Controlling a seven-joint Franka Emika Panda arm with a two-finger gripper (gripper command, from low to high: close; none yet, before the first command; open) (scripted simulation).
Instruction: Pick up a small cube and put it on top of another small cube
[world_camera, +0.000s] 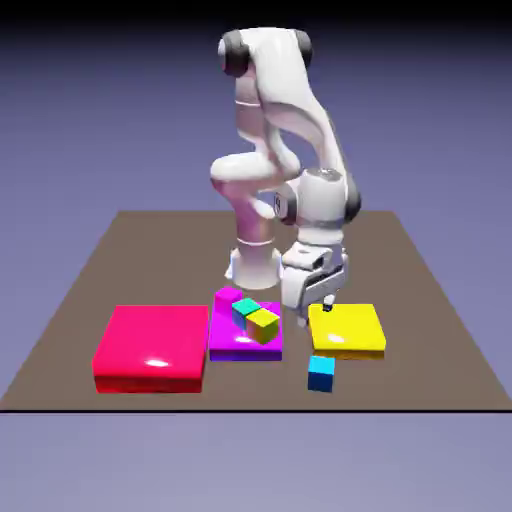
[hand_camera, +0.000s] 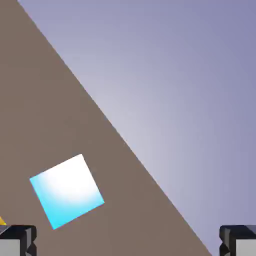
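Nearest to the camera in the exterior view, the small cube (world_camera: 321, 373) sits alone on the brown table (world_camera: 430, 330), at about 6 o'clock from the yellow slab (world_camera: 347, 330) and just apart from its front edge. Behind it a row of flat slabs lies across the table: a red slab (world_camera: 152, 347) at 9 o'clock, a magenta slab (world_camera: 240, 340) in the middle, and the yellow one at 3 o'clock of the magenta. On the magenta slab stand a yellow small cube (world_camera: 264, 324) and, touching it at about 10 o'clock, a turquoise-green small cube (world_camera: 244, 309). The jaws (world_camera: 315, 308) hang over the gap between the magenta and yellow slabs, pointing downward, released and wide apart with nothing between them; the blue cube lies at roughly 6 o'clock from them, not touched. Farther back the white arm (world_camera: 285, 120) rises from its base near the middle of the table and bends forward. In the hand view the small cube (hand_camera: 67, 191) shows its pale blue top, turned on the table (hand_camera: 40, 110), at about 11 o'clock from the middle of the bottom edge; the two grey fingertips (hand_camera: 18, 240) stand far apart in the bottom corners, and a tiny yellow corner (hand_camera: 2, 220) peeks at the left edge.
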